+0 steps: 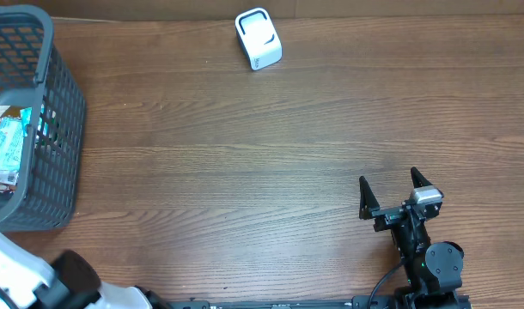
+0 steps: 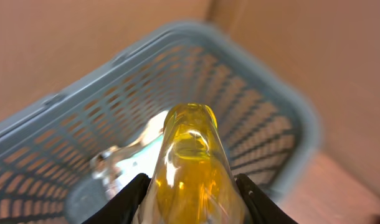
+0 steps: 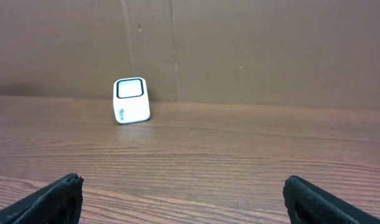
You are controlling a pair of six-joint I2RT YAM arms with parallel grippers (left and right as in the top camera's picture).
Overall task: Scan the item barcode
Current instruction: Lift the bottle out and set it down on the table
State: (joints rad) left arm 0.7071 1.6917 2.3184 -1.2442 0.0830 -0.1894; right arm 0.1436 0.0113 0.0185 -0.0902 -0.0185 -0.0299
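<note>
Yellow bottle (image 2: 193, 155) nearest, clamped between the fingers of the left end effector (image 2: 193, 199), grey basket (image 2: 258, 118) just beyond it. We note the right end effector (image 1: 389, 178) wide open at the worktop's (image 1: 245, 172) near right. White scanner (image 1: 258, 39) stands far centre.

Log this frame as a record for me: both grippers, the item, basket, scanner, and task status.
left gripper: closed on the yellow bottle, at the basket
right gripper: open, empty, near the front of the table
yellow bottle: translucent, held between the left fingers
basket: grey mesh, at the table's left side, packaged goods inside
scanner: white, at the table's far edge, nothing near it
barcode scan: not yet done
</note>
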